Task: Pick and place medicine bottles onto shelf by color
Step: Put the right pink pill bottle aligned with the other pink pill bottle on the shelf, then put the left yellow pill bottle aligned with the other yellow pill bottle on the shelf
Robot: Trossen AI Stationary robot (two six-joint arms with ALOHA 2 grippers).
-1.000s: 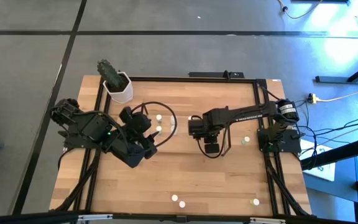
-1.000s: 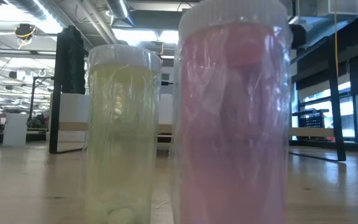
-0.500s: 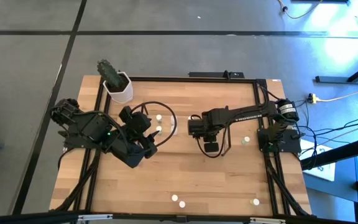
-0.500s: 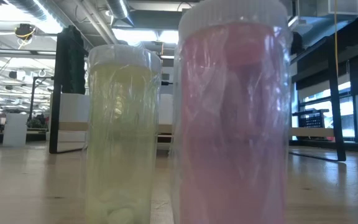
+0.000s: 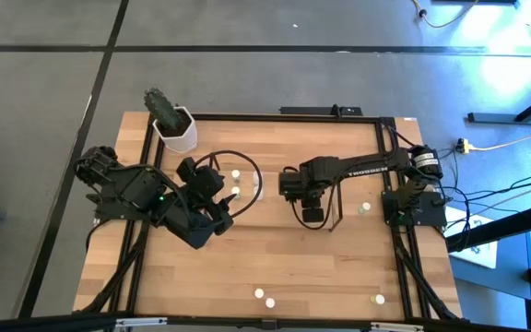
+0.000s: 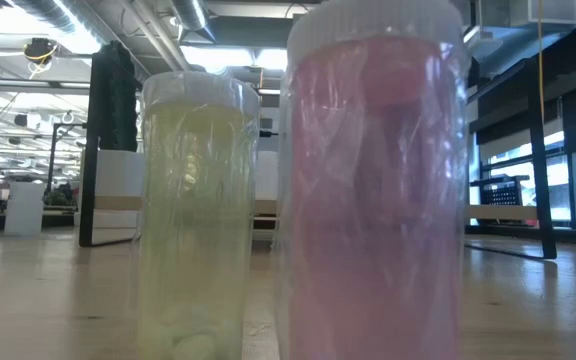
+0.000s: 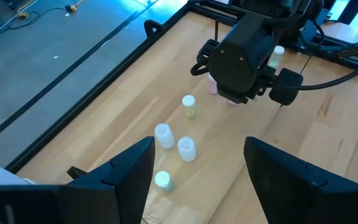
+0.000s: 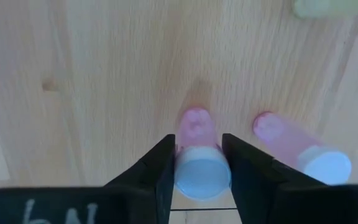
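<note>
We are bracketing a pink bottle [image 8: 196, 152] at bottom centre with the right end effector [image 8: 196, 168], fingers flanking its white cap (grip unconfirmed). It is looking light and slippery, so we are favouring the cap.

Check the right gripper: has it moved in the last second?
Yes. In the high view the right gripper has shifted slightly toward the table's far edge, a pink bottle between its fingers.

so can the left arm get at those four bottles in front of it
Probably yes. The left tool is open and empty, pointed at the four bottles, with bare wood between. The right tool works farther off, on a pink bottle.
</note>
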